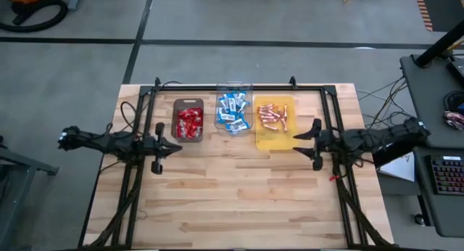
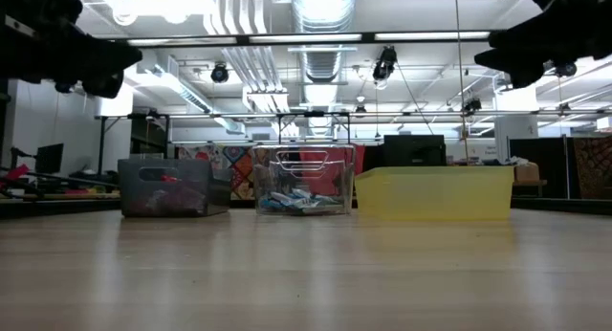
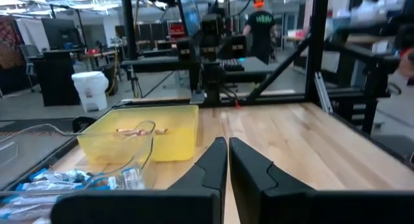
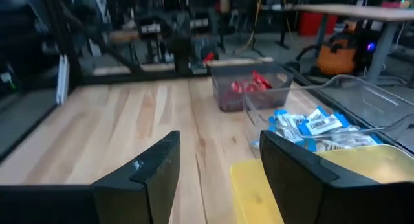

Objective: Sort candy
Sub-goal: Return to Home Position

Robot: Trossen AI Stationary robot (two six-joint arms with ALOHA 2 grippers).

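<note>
Your left arm [image 1: 109, 142] lies level over the left side of the table [image 1: 239, 200], pointing inward, its tip near the dark tray [image 1: 188, 101] but clear of it. The left fingers [image 3: 208, 169] are together w/ only a thin slit between them, holding nothing. The right arm [image 1: 377, 138] mirrors it on the other side, also level, tip just beside the yellow tray [image 1: 274, 141] and not touching. The right fingers [image 4: 152, 169] are partly open, nothing between them.

All the candy sits in the three trays, set in a row at the far middle of the table:
- Red packets [image 1: 190, 122] are in the dark tray.
- Blue-and-white bars [image 1: 233, 109] are in the clear tray [image 1: 234, 86] in the middle.
- Coppery sticks [image 1: 274, 117] are in the far half of the yellow tray; its near half is bare.

The bars carry dark print on white label patches, but it's too blurred to read. No wording can be made out on the packets or sticks either.

In the low view both arms show only as dark shapes cut off at the top corners. The yellow wall hides the sticks there, and the red packets are dim behind the dark wall. In the left wrist view a person [image 3: 262, 30] in a dark top stands in the room beyond the table, blurred.
</note>
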